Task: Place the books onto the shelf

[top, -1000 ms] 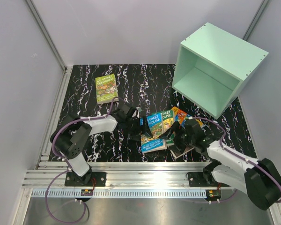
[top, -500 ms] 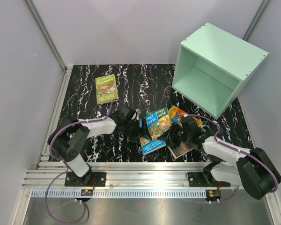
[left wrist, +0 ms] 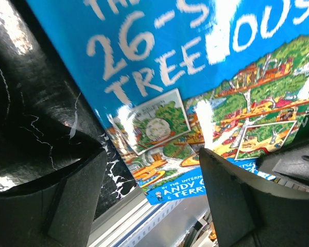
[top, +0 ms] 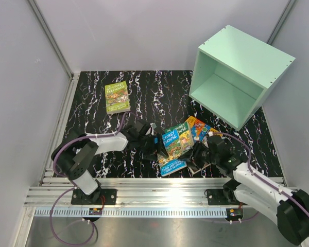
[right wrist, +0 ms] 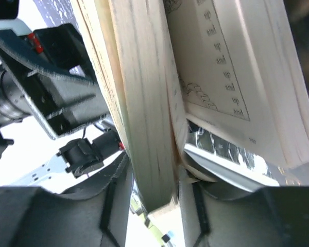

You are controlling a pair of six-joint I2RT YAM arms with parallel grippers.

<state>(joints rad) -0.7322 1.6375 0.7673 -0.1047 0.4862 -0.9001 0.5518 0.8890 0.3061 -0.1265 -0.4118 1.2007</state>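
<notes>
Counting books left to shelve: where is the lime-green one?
In the top view, the lime-green book lies flat on the far left of the table, beyond the left arm, apart from the book pile.

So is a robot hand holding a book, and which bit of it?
Yes. The right gripper pinches a book by the edge of its pages. The left gripper is open and holds nothing.
</notes>
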